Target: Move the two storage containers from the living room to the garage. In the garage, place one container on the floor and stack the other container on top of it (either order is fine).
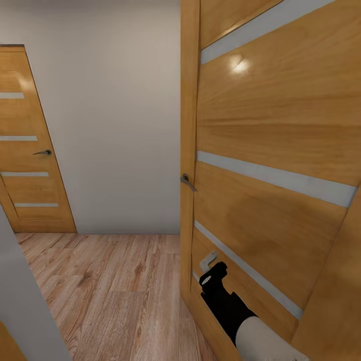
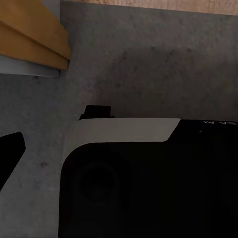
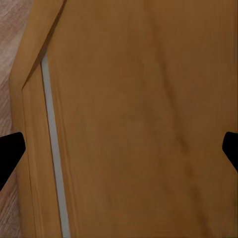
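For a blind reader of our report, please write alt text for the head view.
The robot's right gripper is close to a large open wooden door with pale horizontal stripes and a metal handle. Beyond lie a light wood plank floor, a plain wall and a second, closed door.

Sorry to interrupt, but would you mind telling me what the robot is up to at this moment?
The robot stands at the doorway to a hallway with a light wood plank floor, close against an open honey-coloured wooden door with pale glass strips. Its right gripper is low beside that door's lower panel, and the right wrist view shows its fingers spread with nothing between them. A second, closed wooden door sits in the far white wall. The left wrist view looks down at grey concrete flooring.
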